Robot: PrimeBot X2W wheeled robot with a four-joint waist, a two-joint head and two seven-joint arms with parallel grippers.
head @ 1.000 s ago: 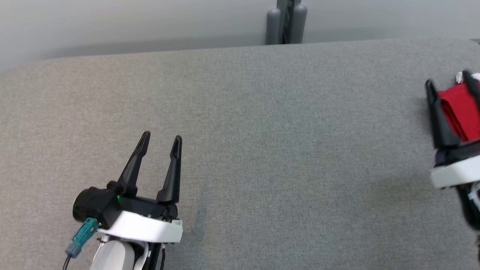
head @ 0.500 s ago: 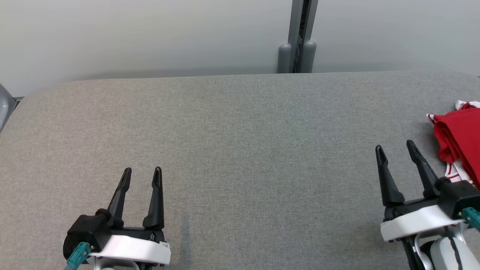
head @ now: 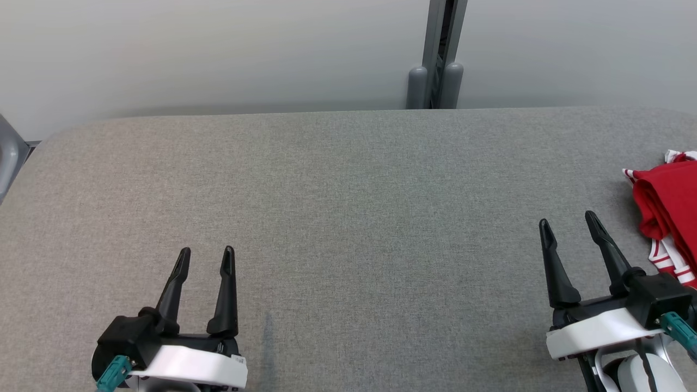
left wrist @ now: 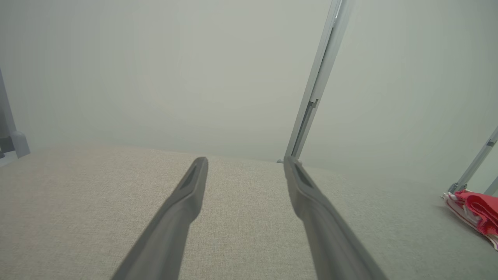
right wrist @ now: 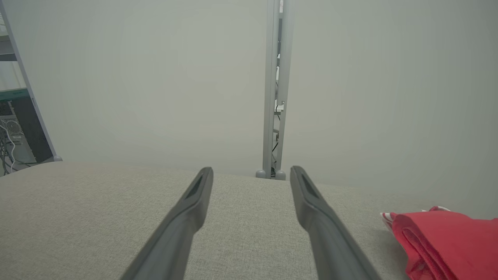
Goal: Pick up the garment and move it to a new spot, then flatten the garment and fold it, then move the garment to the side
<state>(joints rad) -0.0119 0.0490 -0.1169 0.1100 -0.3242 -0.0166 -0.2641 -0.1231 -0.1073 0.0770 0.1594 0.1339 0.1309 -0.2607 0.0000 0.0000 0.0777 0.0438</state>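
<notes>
The garment (head: 671,209) is a folded red cloth with red-and-white striped trim, lying at the table's right edge; it also shows at the far right in the left wrist view (left wrist: 476,212) and at the lower right in the right wrist view (right wrist: 447,241). My right gripper (head: 569,227) stands open just left of the garment, apart from it, nothing between its fingers. My left gripper (head: 206,255) stands open at the lower left over bare table, holding nothing. Both pairs of fingers, seen in the wrist views (left wrist: 245,165) (right wrist: 251,173), point toward the back wall.
The grey fabric-covered table (head: 348,207) spreads across the head view, its rounded far edge near a pale wall. A grey upright post (head: 438,54) stands behind the table's far edge. Shelving with cables (right wrist: 15,132) stands past the left corner.
The right gripper has let go of the garment and drawn back left and toward me. The left gripper pulled back too. The camera view shifted, showing more wall.
</notes>
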